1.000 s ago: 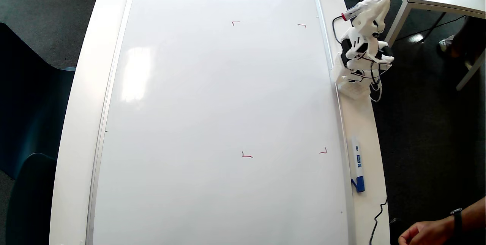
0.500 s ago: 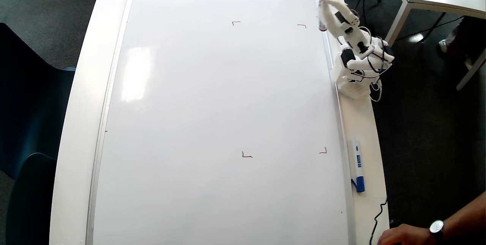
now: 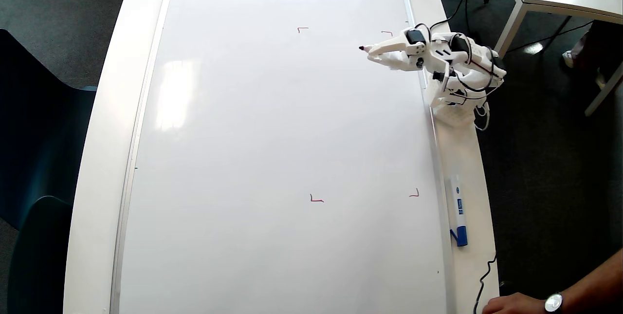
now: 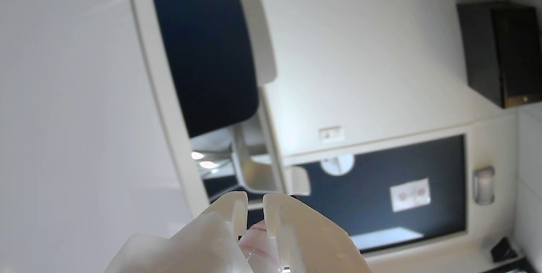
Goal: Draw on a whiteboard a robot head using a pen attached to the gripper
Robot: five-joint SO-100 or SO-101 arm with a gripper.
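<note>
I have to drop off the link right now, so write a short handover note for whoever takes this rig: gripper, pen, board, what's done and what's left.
Gripper: jaws shut on the pen, red tip pointing left in the overhead view, over the upper right part of the whiteboard. Whether the tip touches the board cannot be told.
Board: only four small red corner marks, such as the top left one; the tip sits just below and between the top two.
Done: no line of the robot head is drawn yet.
Left: the whole drawing.
Spare white-and-blue marker lies on the table beside the board's right edge.

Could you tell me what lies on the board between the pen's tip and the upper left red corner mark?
Nothing: in the overhead view the whiteboard is bare between the pen and that corner mark.
</note>
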